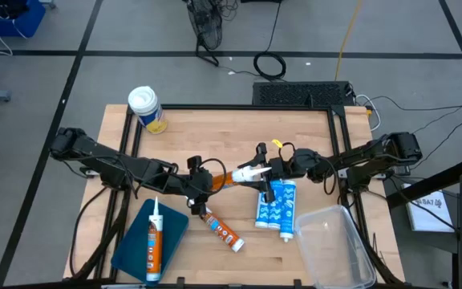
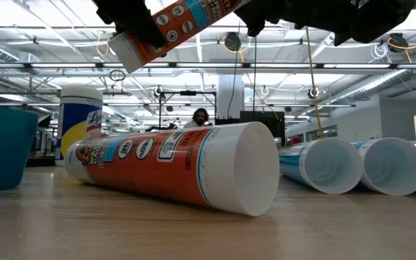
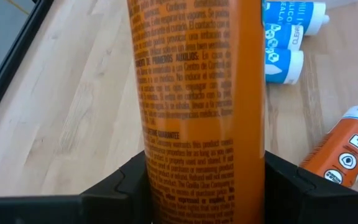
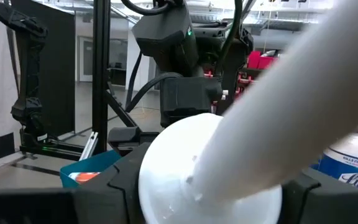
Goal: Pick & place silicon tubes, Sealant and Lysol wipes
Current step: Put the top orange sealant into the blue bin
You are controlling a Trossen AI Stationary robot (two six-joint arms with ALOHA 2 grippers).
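Both arms reach inward over the table [image 1: 215, 128] and meet near its centre, sharing one orange tube [image 1: 235, 174] held clear of the surface.

Left gripper [image 1: 201, 183]: closed on the orange tube's body. In the left wrist view the tube [image 3: 194, 106] fills the gap between the two dark fingers [image 3: 126, 186], with its printed side toward the camera.

Right gripper [image 1: 273, 170]: at the tube's white nozzle end. In the right wrist view the white cap and nozzle [image 4: 229, 168] sit between the fingers [image 4: 114, 186], which are closed on it.

Containers:
- Blue tray [image 1: 135, 245], near the table's front left. One orange tube with a white nozzle [image 1: 154, 241] lies in it lengthwise.
- Clear bin [image 1: 335, 249], front right. It is empty.

Other items:
- Second orange tube [image 1: 221, 231] lies flat on the table, just below the left gripper.
- Three blue-and-white tubes [image 1: 275, 205] lie side by side, under and just in front of the right gripper.
- Lysol wipes [image 1: 147, 108] stand upright at the back left corner, well apart from both grippers.

In the low view the held tube [image 2: 172, 25] is cut off by the picture's top edge. A person [image 2: 199, 118] shows far behind the table.
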